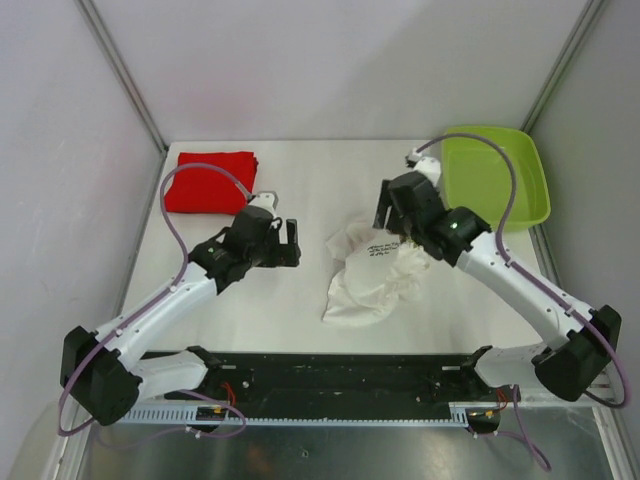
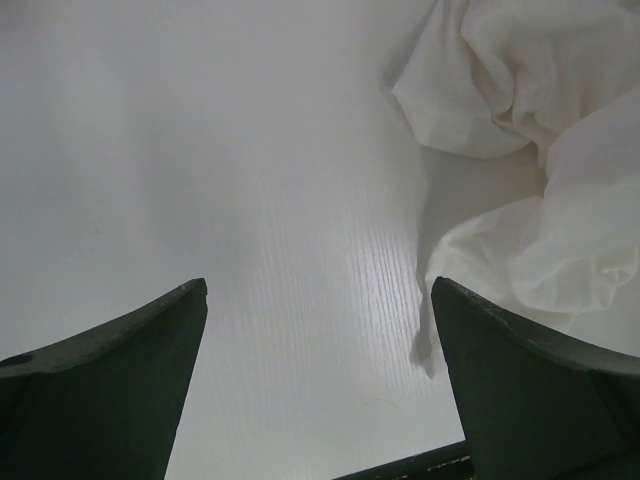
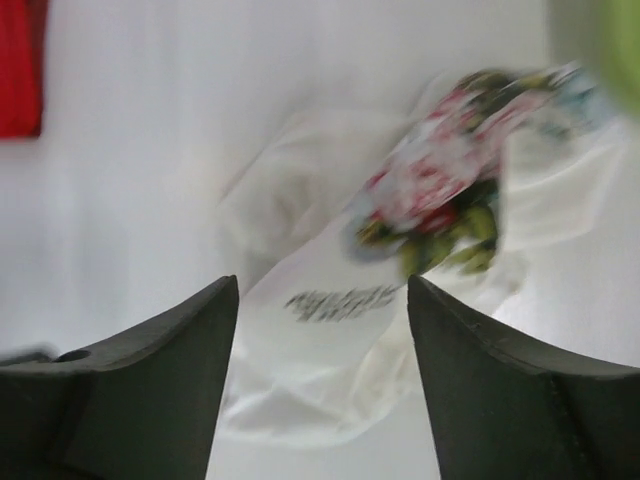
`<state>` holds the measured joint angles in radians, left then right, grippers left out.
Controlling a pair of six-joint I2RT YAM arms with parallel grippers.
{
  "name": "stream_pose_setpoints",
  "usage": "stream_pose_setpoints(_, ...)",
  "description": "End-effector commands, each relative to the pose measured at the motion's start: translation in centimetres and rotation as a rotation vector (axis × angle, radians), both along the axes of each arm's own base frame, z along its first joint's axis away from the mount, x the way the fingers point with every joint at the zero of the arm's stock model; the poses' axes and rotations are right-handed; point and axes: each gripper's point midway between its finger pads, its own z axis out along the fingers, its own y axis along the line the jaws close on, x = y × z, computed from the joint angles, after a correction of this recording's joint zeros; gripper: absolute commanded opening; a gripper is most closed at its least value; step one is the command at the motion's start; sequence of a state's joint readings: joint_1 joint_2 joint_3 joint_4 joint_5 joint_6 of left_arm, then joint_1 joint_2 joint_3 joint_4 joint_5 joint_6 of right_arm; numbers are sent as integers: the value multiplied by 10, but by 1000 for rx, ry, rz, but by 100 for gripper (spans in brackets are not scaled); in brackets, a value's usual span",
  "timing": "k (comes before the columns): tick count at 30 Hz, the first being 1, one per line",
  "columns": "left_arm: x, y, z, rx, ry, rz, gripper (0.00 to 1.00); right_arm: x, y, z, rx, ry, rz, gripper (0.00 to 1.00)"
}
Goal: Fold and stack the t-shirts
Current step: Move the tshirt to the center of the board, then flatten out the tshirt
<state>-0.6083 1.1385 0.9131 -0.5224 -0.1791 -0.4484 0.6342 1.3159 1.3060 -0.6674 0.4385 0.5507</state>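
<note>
Now a crumpled white cloth t-shirt with a multicoloured print patch (image 1: 372, 280) lies mid-bench (image 1: 285, 312), and a plain bright red cloth t-shirt (image 1: 210, 181) sits folded at the far left corner. The left arm (image 1: 170, 300) holds its jaws wide apart and empty over bare bench just beside the white shirt. The right arm (image 1: 520, 282) has its jaws parted above that shirt, gripping nothing.

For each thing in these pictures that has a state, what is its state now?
red t-shirt: folded, at the far left.
white t-shirt: crumpled, not folded, mid-table.
green tray: nothing seen inside.
left gripper: open, empty.
right gripper: open, above the white t-shirt.
</note>
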Motion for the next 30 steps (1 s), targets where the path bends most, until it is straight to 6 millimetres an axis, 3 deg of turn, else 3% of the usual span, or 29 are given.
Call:
stream_pose_setpoints(1, 12, 3, 8, -54, -20, 78, 98, -46, 46, -9, 5, 32, 97, 69)
stream_pose_setpoints(7, 19, 21, 11, -83, -26, 161, 96, -92, 112, -58, 32, 133, 250, 53)
stream_pose_setpoints(15, 18, 34, 10, -86, -33, 198, 96, -125, 167, -129, -32, 251, 360, 44)
stream_pose_setpoints(21, 16, 37, 3, -80, -19, 201, 96, -137, 183, -169, -73, 323, 395, 43)
stream_pose_setpoints(30, 16, 35, -1, -80, -2, 197, 96, -151, 178, -199, -148, 383, 390, 43)
